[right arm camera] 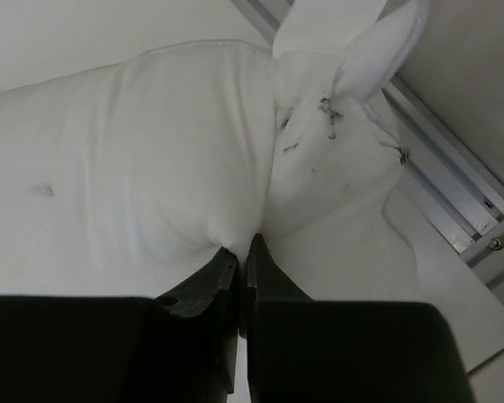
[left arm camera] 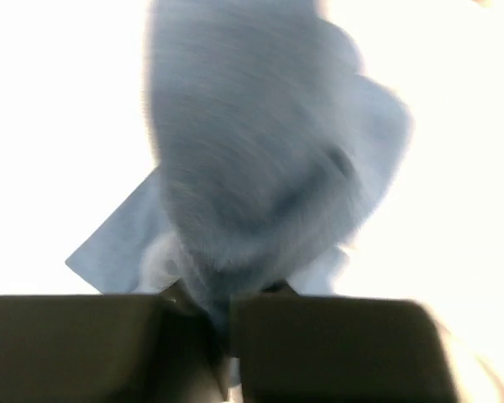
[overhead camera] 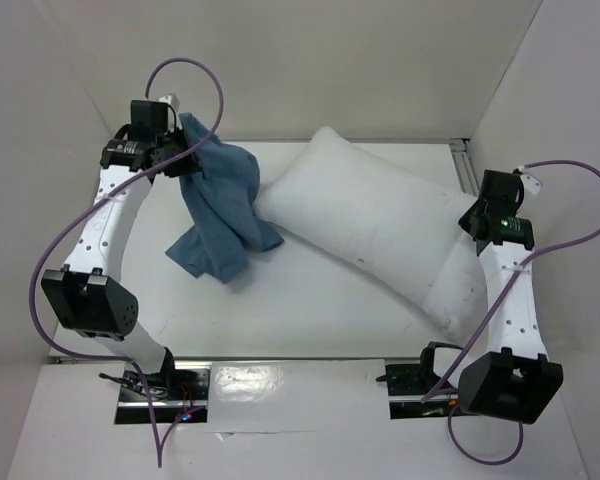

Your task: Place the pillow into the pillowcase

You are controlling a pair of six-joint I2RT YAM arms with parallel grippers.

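Note:
The white pillow (overhead camera: pixel 375 225) lies slantwise across the middle of the table. The dusty-blue pillowcase (overhead camera: pixel 220 205) hangs bunched from my left gripper (overhead camera: pixel 180 140) at the back left, its lower end resting on the table just left of the pillow. In the left wrist view my left gripper (left arm camera: pixel 227 315) is shut on the blurred blue cloth (left arm camera: pixel 260 159). My right gripper (overhead camera: pixel 477 222) is at the pillow's right end. In the right wrist view my right gripper (right arm camera: pixel 244 248) is shut on a pinch of the pillow's white fabric (right arm camera: pixel 151 168), which has small dark specks.
White walls enclose the table on the left, back and right. An aluminium rail (overhead camera: pixel 464 165) runs along the back right edge, also in the right wrist view (right arm camera: pixel 454 193). Purple cables (overhead camera: pixel 195 75) loop from both arms.

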